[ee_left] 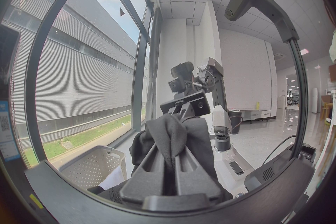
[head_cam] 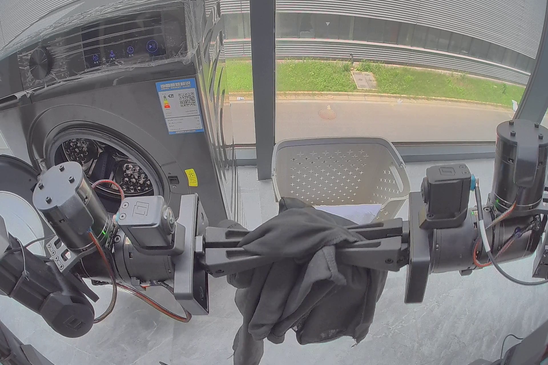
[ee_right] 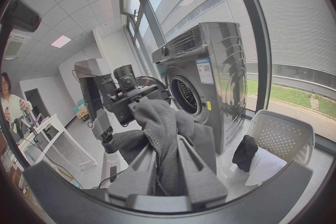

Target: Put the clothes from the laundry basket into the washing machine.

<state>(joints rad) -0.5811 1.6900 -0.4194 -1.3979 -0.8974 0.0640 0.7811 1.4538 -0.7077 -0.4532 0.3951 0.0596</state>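
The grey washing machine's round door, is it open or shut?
Open: on the grey washing machine the round door hangs swung aside, and the perforated metal drum shows bare.

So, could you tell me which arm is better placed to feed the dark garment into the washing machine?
Probably the left. Both grippers are shut on the dark garment, but the left gripper hangs nearer to the open drum of the washing machine, while the right gripper is near the laundry basket.
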